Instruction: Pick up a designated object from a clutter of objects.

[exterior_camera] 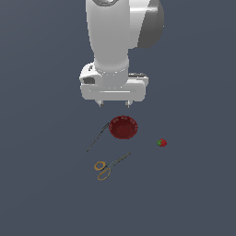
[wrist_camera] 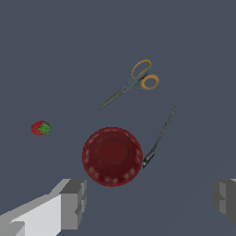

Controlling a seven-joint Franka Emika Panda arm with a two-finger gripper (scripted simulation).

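The designated object, a tiny red strawberry (exterior_camera: 162, 143) with a green top, lies alone toward the exterior view's right; the wrist view shows the strawberry (wrist_camera: 40, 128) too. The clutter of objects around it is a dark red fluted bowl (exterior_camera: 123, 127), a thin dark rod (exterior_camera: 97, 138) and yellow-handled scissors (exterior_camera: 108, 167). My gripper (exterior_camera: 114, 103) hangs open above and just behind the bowl, holding nothing. In the wrist view its fingers (wrist_camera: 73, 203) stand wide apart, with the bowl (wrist_camera: 112, 156) ahead between them.
Everything rests on a flat dark grey floor. In the wrist view the scissors (wrist_camera: 133, 84) lie beyond the bowl and the rod (wrist_camera: 161, 135) runs beside it, one end touching the bowl's rim.
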